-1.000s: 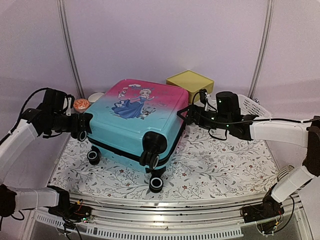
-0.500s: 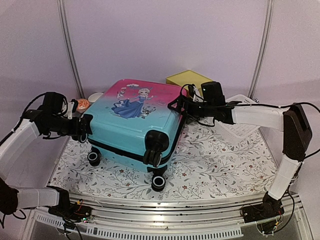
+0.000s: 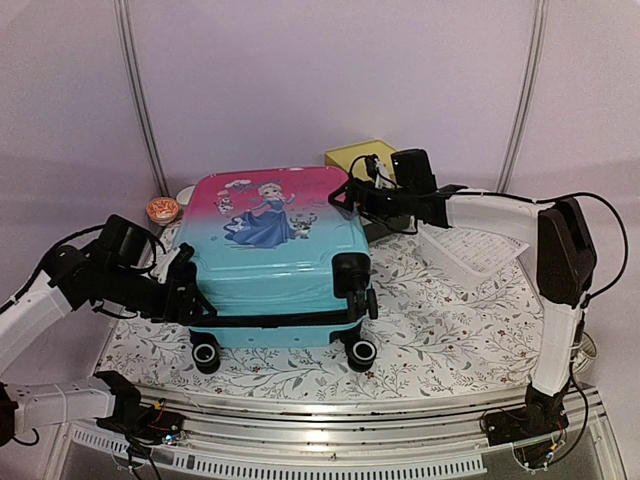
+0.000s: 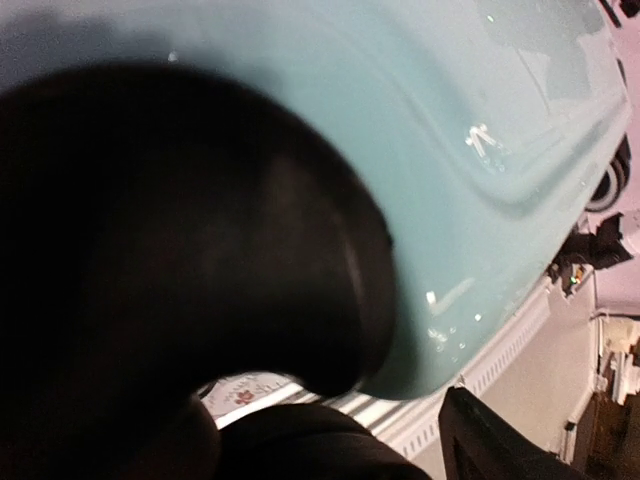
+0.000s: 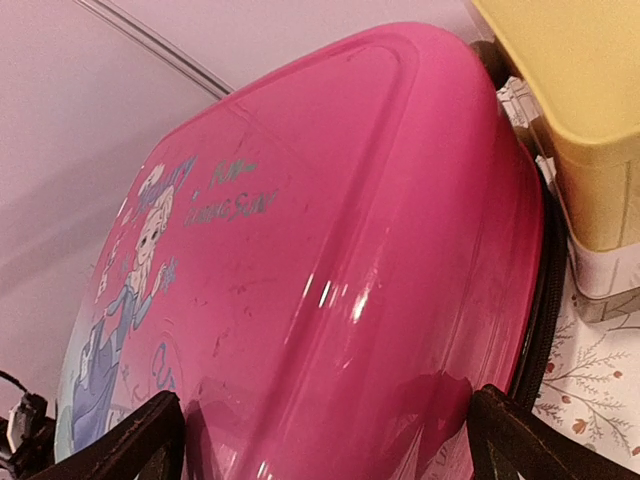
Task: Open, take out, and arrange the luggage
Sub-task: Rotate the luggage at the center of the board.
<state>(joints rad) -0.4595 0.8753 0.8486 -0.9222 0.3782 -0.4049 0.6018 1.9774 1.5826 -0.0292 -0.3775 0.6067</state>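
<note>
The luggage (image 3: 275,250) is a small hard-shell suitcase, pink at the far end and turquoise at the near end, with a cartoon girl print. It lies flat and shut on the floral mat (image 3: 440,320), its black wheels (image 3: 361,351) facing the near edge. My left gripper (image 3: 185,285) is open against the near left corner. The left wrist view shows turquoise shell (image 4: 450,150) behind a black wheel housing (image 4: 200,250). My right gripper (image 3: 343,195) is open at the far right corner. Its fingers (image 5: 150,440) straddle the pink shell (image 5: 330,250).
A yellow-topped box (image 3: 355,158) stands right behind the suitcase's far right corner, close to the right gripper. A white mesh basket (image 3: 480,245) lies to the right under the right arm. A small orange round object (image 3: 162,209) sits at the far left.
The suitcase has turned so its wheels now face the near edge. My left gripper moved nearer and rightward with its corner. My right gripper swung left and back to the pink corner.
</note>
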